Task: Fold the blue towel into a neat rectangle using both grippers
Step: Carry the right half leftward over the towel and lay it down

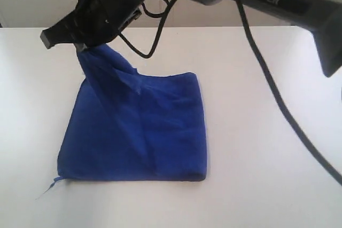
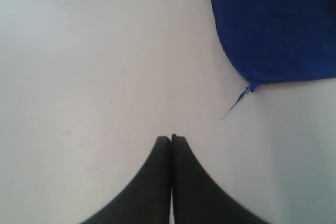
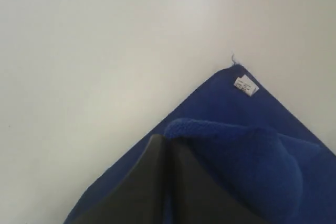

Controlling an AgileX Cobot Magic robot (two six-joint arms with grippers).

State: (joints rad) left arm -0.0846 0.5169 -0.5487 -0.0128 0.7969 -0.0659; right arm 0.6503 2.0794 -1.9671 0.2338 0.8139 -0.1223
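Right pincer (image 3: pixel 164 140) apparently grips a raised corner of the blue towel (image 1: pixel 139 132); left pincer (image 2: pixel 171 139) clenched, empty.

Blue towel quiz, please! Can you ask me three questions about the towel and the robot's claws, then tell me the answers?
1. True or false: the left claw is holding the blue towel.
2. What is the right claw pinching? A) a lifted corner of the towel B) a spoon C) nothing
3. Fill in: the small white thing sewn near one towel corner is a ____.

Key:
1. False. It is shut over the bare table.
2. A
3. tag
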